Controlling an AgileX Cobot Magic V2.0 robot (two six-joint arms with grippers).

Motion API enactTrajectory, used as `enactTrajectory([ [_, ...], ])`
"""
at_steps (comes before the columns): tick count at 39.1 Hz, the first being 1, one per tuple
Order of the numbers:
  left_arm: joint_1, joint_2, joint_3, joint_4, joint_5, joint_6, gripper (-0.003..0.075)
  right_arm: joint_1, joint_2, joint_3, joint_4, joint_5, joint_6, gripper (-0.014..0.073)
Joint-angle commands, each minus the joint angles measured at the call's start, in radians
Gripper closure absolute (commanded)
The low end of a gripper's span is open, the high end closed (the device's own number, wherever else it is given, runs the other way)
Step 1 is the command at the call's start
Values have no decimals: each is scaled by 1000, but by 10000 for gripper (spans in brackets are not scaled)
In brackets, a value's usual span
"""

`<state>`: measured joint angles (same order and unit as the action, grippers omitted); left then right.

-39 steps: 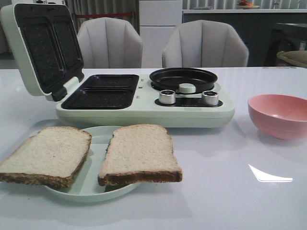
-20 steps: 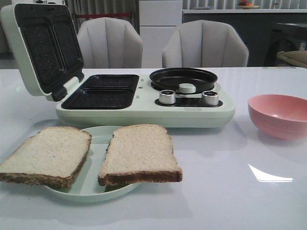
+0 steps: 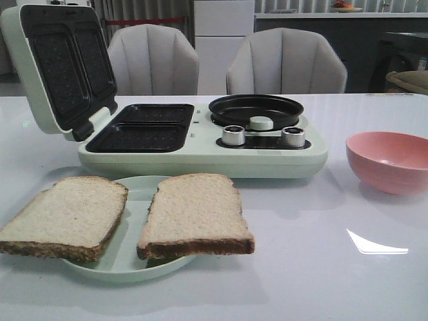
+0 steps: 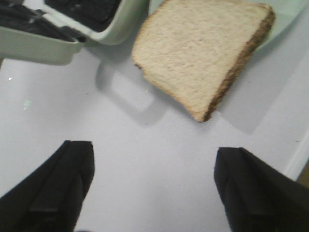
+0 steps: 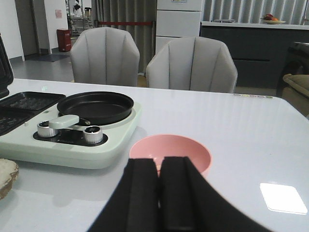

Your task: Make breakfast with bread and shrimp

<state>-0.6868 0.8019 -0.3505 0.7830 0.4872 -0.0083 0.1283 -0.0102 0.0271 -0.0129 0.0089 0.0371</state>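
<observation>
The left gripper has two matte black, blocky fingers with angled faces. The right gripper shows two black, rounded fingers, smooth and unmarked.

Two slices of bread lie flat, side by side with a small gap between them. The left slice is pale beige on top with a dark brown crust along its edges. The right slice looks the same, soft and light with a dark crust at its near edge. Both are whole and square. From the left claw, the left slice lies out in front of the two wide-apart fingers, not touching them. From the right claw, only a small crusty corner of bread shows, off to the side. No shrimp can be seen.
</observation>
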Motion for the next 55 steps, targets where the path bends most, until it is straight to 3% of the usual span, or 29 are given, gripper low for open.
enactTrajectory([
  [1, -46, 91, -34, 53, -78, -12, 155, -4, -22, -17, -7, -78, -5, 445],
  [6, -57, 232, -47, 113, -106, -25, 155, -4, -22, -17, -7, -78, -5, 445],
  [16, -57, 428, -94, 372, -79, -247, 155, -4, -22, -17, -7, -78, -5, 445],
  [21, -57, 491, -128, 449, -71, -278, 155, -4, -22, -17, -7, -78, -5, 445],
  [55, -40, 722, -224, 624, -33, -308, 155, -4, -22, -17, -7, -78, -5, 445],
])
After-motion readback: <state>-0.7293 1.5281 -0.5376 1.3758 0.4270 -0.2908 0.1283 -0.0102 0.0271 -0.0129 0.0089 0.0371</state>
